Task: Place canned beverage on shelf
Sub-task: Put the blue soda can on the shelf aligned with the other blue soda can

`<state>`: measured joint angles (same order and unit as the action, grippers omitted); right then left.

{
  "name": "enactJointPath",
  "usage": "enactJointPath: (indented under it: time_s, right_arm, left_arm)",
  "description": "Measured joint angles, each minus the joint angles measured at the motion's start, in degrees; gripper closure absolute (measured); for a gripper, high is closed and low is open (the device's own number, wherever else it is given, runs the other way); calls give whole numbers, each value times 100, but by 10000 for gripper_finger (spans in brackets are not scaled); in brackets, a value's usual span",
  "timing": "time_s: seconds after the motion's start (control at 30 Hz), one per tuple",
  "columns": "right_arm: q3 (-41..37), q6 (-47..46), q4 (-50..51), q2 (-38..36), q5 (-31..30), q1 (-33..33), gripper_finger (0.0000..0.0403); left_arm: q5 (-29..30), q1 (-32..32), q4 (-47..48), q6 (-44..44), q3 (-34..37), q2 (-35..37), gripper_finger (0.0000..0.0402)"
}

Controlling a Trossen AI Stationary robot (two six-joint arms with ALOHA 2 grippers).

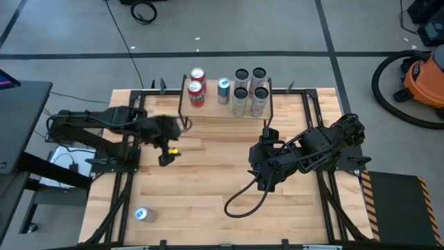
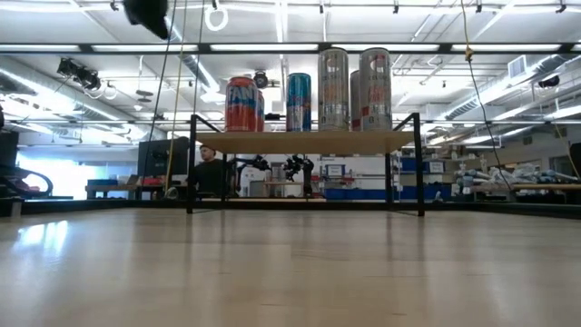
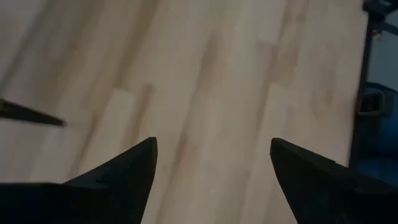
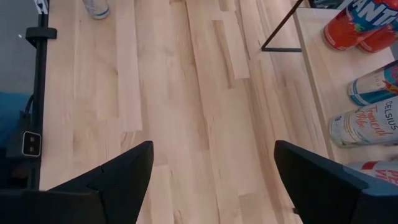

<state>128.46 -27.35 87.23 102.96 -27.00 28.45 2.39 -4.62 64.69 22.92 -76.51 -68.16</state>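
The shelf [image 1: 225, 111], a light wooden board on thin black legs, stands at the table's far middle. On it stand two red cans [image 1: 196, 85], a blue can [image 1: 223, 90] and several silver cans [image 1: 250, 89]. They also show in the low view [image 2: 309, 91]. One more blue-and-white can [image 1: 142, 214] sits alone on the table near its near left corner. My left gripper [image 1: 166, 157] is open and empty over the table, left of the middle. My right gripper [image 1: 259, 165] is open and empty, right of the middle, pointing toward the table's left.
Black frame rails run along the table's left and right sides [image 1: 125, 180]. A black cable [image 1: 243, 201] hangs in a loop from the right arm. A person [image 2: 211, 171] sits in the room behind the table. An orange vacuum [image 1: 423, 76] stands on the floor at the right.
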Motion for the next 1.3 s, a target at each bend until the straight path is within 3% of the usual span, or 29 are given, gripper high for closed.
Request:
enactJointPath:
  time_s: [0.5,1.3]
  right_arm:
    - [0,8,5,1,9,0,60]
    - [0,-617,-14,-1,15,2,60]
  left_arm:
    - [11,-2016,1100,2101,0,2,88]
    - [101,-4608,1173,4994,0,-210,88]
